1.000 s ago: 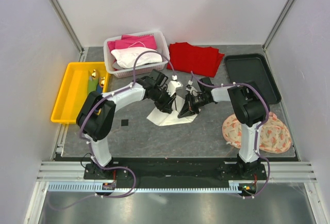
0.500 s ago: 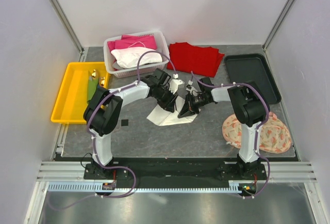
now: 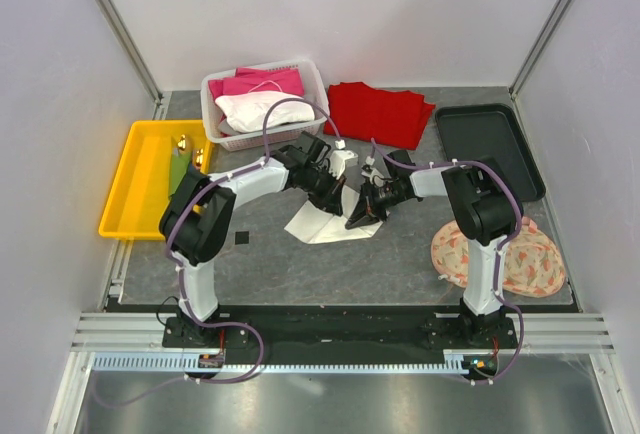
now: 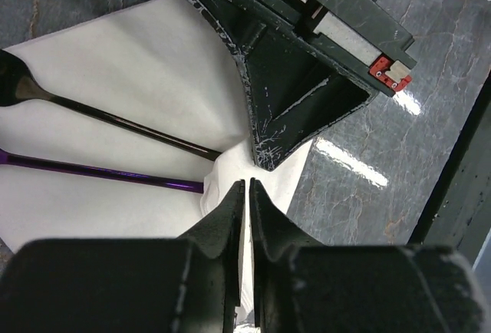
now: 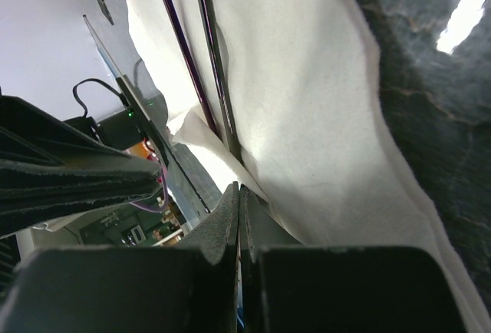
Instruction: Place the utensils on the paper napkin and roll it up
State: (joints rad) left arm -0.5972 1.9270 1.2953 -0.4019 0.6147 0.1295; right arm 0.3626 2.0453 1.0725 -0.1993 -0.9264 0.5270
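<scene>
A: We only see the left arm (image 3: 245,179) swing its elbow inward since a second ago.
B: Yep. Left gripper (image 4: 247,187) is closed on nothing, and right gripper (image 5: 238,195) is clamped on the paper napkin (image 3: 325,226) fold, with the utensils (image 4: 100,173) on it just past the tips.

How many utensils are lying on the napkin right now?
2: a purple utensil and a dark utensil beside it, roughly parallel on the napkin, one end of each under its folded-over corner. That fold could hide another.
</scene>
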